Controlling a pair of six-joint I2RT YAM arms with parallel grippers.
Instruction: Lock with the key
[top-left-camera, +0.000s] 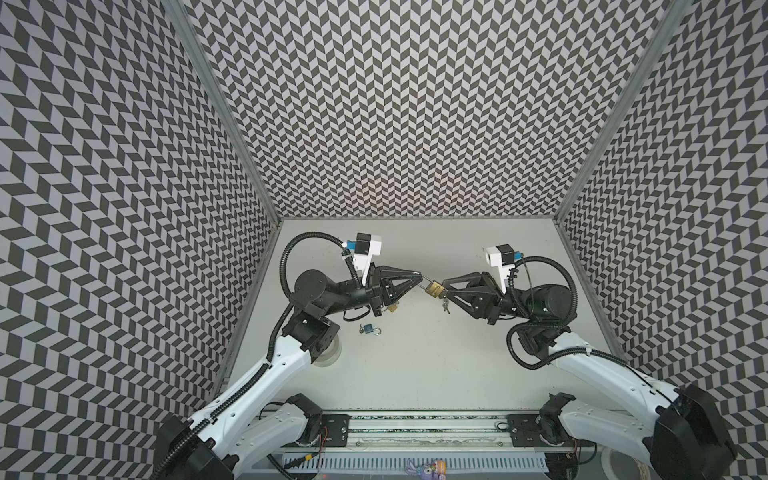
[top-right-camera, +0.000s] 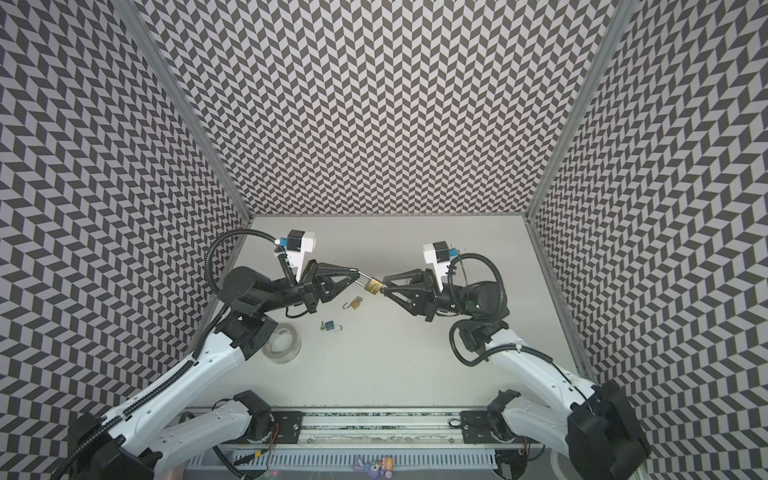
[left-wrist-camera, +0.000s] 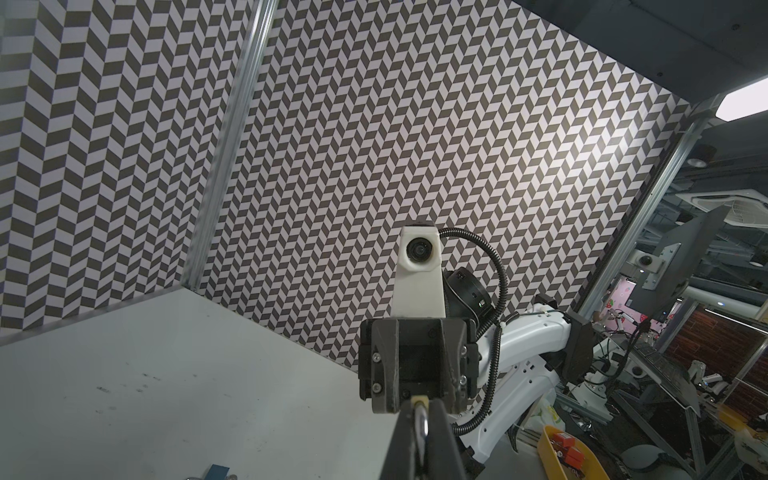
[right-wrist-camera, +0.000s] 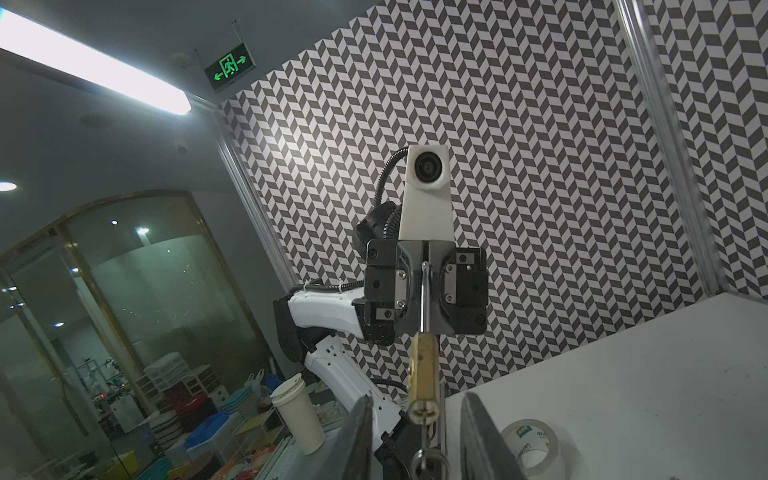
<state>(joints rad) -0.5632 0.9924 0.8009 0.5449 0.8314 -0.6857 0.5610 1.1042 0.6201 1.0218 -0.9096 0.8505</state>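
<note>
A brass padlock hangs in the air between the two arms in both top views. My left gripper is shut on its silver shackle. In the right wrist view the padlock points its base at the camera, and the key sticks out of that base with a ring on it. My right gripper is open, one finger on each side of the key and lock base, touching neither. Spare keys dangle below.
A small brass padlock and a blue padlock lie on the white table under the left arm. A roll of clear tape sits near the left elbow. Patterned walls close three sides.
</note>
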